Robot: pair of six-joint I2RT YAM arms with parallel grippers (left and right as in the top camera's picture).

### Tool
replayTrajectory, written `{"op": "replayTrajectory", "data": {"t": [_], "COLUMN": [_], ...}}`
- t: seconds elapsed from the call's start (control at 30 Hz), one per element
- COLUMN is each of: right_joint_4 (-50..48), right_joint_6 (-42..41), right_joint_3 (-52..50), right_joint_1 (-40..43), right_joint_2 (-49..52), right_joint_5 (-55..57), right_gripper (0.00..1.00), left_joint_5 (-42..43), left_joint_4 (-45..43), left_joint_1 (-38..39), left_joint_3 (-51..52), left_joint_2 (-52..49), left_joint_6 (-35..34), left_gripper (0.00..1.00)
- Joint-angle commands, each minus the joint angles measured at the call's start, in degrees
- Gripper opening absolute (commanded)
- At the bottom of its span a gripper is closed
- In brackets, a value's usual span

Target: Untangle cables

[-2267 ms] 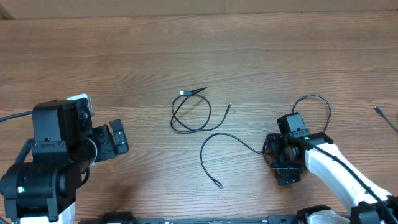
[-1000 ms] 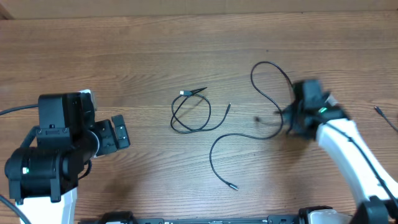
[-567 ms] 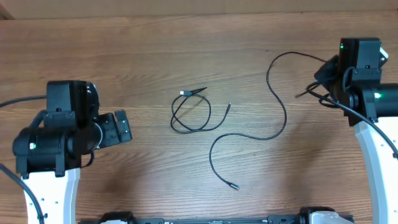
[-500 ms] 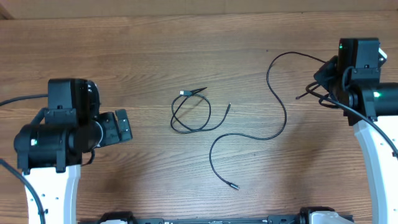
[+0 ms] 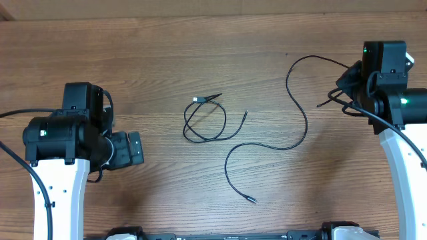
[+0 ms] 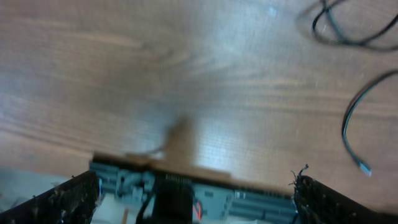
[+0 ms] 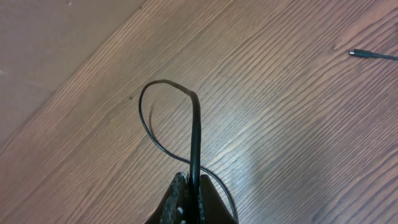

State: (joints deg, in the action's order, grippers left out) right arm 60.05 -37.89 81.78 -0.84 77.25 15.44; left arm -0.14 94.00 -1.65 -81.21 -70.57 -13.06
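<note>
Clenched near one end of the long cable (image 5: 303, 127), the right pincer (image 7: 190, 198) risks dragging the slack trailing from it across the counter (image 5: 200, 53) into the coiled cable (image 5: 203, 123) lying toward the released left pincer (image 5: 132, 148), knotting the two.

Wooden table (image 5: 133, 53); coiled cable (image 5: 225, 123), long winding cable (image 5: 273, 149) lying on it

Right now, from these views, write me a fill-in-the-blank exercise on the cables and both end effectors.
The right end effector is ___ on the long cable.
The left end effector is open and holds ___.
The coiled cable lies ___ the two end effectors, touched by neither.
Missing words: shut; nothing; between.
</note>
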Motion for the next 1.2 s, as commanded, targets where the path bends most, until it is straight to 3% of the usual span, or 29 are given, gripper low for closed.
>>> {"op": "replayTrajectory", "data": {"t": [0.0,0.17,0.73,1.0,1.17], "right_joint_4": [-0.1,-0.1,1.9,4.6,14.2], "right_joint_6": [0.7,0.7,0.7,8.4,8.4], "right_joint_3": [0.3,0.3,0.3,0.4,-0.5], "right_joint_1": [0.2,0.2,0.2,0.2,-0.5], "right_joint_2": [-0.2,-0.2,-0.2,-3.1,-3.6], "right_joint_5": [0.3,0.4,-1.7,-9.0,-25.9], "right_gripper": [0.04,0.04,0.04,0.04,0.04], "left_joint_5": [1.4,1.3,1.2,1.2,1.2], "left_joint_4": [1.7,2.8,2.6,2.6,2.6], "left_joint_1": [-0.4,-0.4,-0.4,-0.4,-0.4], "left_joint_3": [-0.7,-0.7,-0.7,-0.7,-0.7], "left_joint_2": [-0.3,-0.3,-0.3,-0.3,-0.3], "left_joint_6": [1.1,4.5,4.5,4.5,4.5], "left_gripper": [1.00,1.00,1.00,0.99,1.00]}}
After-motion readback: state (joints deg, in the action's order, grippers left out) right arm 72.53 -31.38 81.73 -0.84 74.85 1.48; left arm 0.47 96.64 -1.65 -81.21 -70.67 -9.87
